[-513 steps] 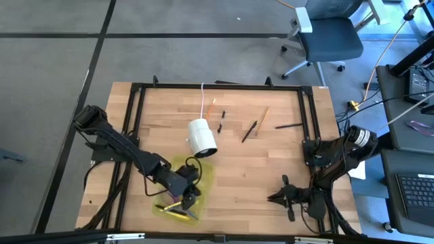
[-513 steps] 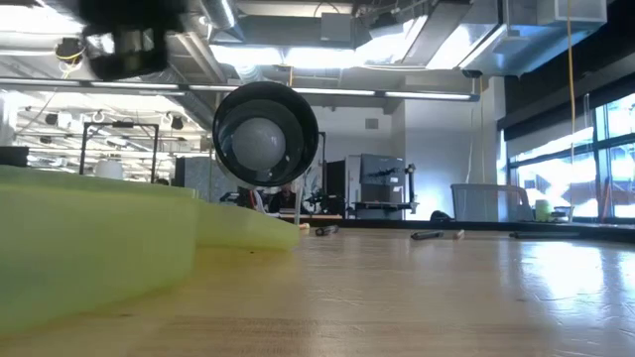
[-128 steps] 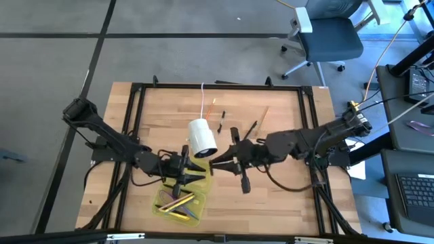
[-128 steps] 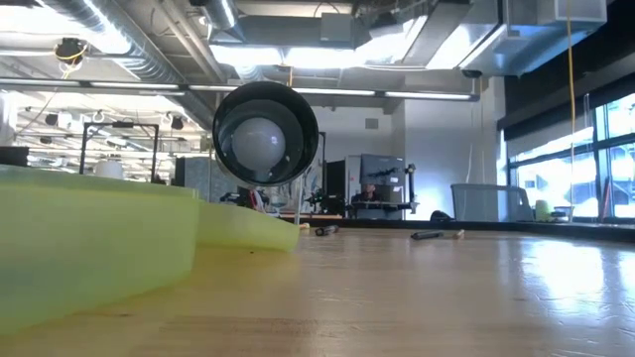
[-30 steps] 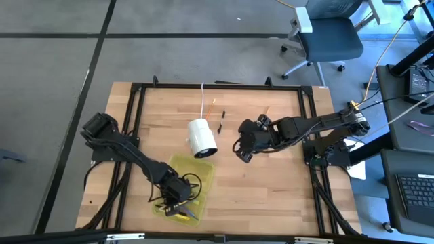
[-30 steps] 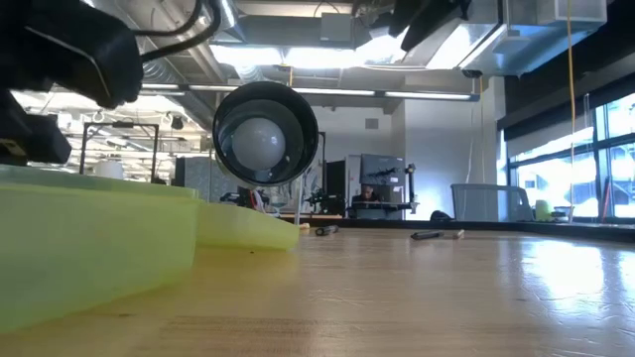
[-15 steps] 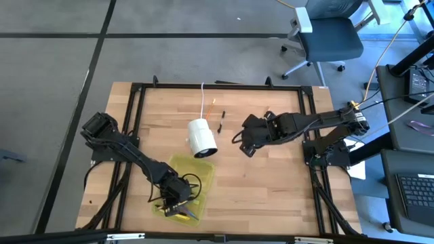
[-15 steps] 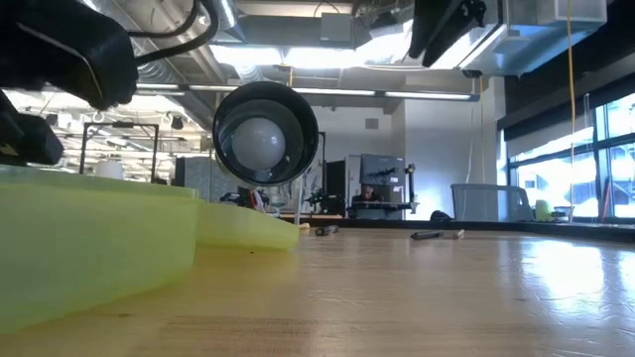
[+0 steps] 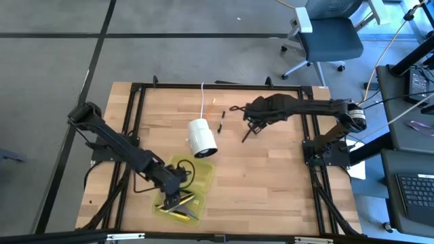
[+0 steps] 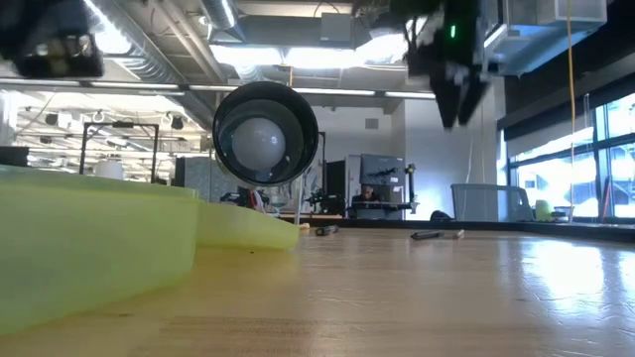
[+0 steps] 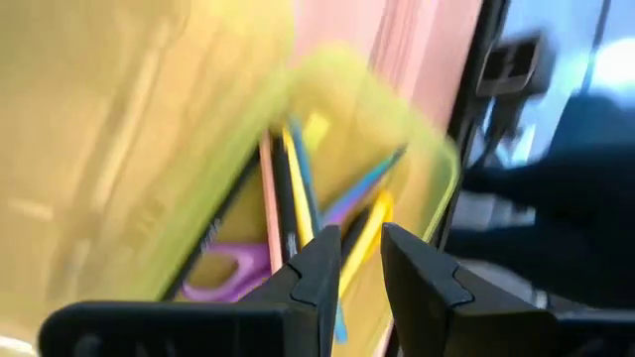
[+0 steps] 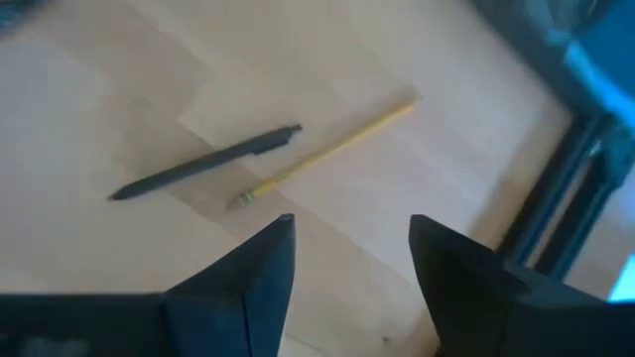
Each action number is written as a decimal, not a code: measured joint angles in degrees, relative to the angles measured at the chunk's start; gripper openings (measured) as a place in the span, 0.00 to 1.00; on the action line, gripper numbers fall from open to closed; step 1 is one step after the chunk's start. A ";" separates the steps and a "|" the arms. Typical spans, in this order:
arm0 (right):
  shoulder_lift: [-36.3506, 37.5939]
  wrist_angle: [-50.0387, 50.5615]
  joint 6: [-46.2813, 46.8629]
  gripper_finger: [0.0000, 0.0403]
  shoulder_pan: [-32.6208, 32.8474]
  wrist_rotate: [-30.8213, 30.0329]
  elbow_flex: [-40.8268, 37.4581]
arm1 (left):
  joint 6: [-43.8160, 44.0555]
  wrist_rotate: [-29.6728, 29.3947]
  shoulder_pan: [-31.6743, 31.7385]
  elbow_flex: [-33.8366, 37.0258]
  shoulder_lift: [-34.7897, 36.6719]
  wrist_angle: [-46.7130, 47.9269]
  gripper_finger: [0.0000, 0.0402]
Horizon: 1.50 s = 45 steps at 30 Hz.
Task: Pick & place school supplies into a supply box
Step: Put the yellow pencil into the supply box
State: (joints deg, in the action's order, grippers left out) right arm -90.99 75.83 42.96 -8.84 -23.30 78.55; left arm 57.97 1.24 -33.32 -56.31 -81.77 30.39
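Over the table just right of centre, the right gripper [image 12: 347, 288] hangs with fingers spread above a black pen [image 12: 203, 162] and wooden pencil [image 12: 325, 151], while the left gripper [image 11: 359, 260], narrowly parted and seemingly empty, hovers over the supply box [image 9: 201, 177].

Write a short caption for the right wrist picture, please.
Open right gripper hovering above a black pen and a wooden pencil lying on the table.

Translucent glossy plastic supply box [image 9: 197, 177]; slightly glossy pale wooden table [image 9: 271, 169]
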 joint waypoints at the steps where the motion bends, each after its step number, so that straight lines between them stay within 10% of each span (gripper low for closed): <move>1: -0.01 -2.15 -0.08 0.50 -1.29 0.74 -2.37 | -0.02 -1.65 0.00 0.00 0.77 -0.30 0.18; 10: -0.05 -28.03 -1.03 0.50 -8.21 9.96 -19.42 | -1.81 -5.66 0.00 0.02 3.45 -0.63 0.18; 45: 0.01 -47.95 10.56 0.50 -8.46 9.41 -35.02 | -2.20 -6.17 0.00 0.04 3.45 -0.59 0.18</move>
State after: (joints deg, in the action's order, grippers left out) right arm -90.98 27.88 53.52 -17.30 -13.89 43.53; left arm 55.77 -4.93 -33.32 -56.27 -78.32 29.80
